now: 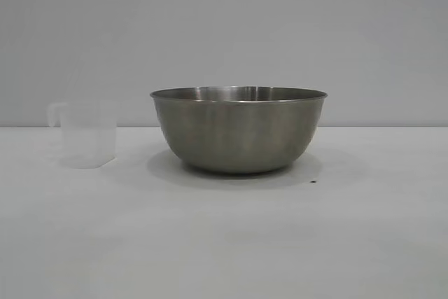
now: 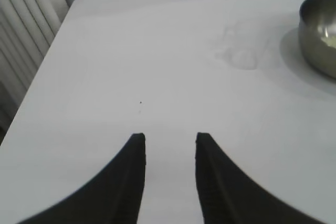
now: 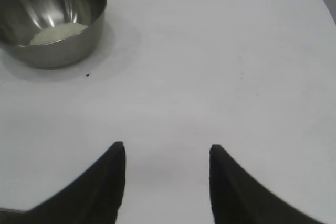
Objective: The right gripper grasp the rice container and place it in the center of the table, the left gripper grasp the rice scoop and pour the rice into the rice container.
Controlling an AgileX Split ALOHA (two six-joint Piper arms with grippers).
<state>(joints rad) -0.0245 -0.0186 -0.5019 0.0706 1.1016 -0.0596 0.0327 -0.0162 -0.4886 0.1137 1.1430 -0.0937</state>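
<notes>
The rice container point(image 1: 238, 131), a large steel bowl, stands upright on the white table point(image 1: 224, 243) near its middle. It holds a patch of rice point(image 3: 56, 33) on its bottom, seen in the right wrist view where the bowl point(image 3: 50, 22) is far off. The rice scoop point(image 1: 84, 134), a clear plastic cup, stands upright and apart, to the left of the bowl; it shows faintly in the left wrist view point(image 2: 242, 45) and looks empty. My left gripper point(image 2: 169, 139) is open and empty over bare table, away from the scoop. My right gripper point(image 3: 167, 149) is open and empty over bare table.
A small dark speck point(image 1: 313, 181) lies on the table by the bowl's right side. The table's edge and a ribbed white panel point(image 2: 26, 35) show in the left wrist view. A plain grey wall stands behind the table.
</notes>
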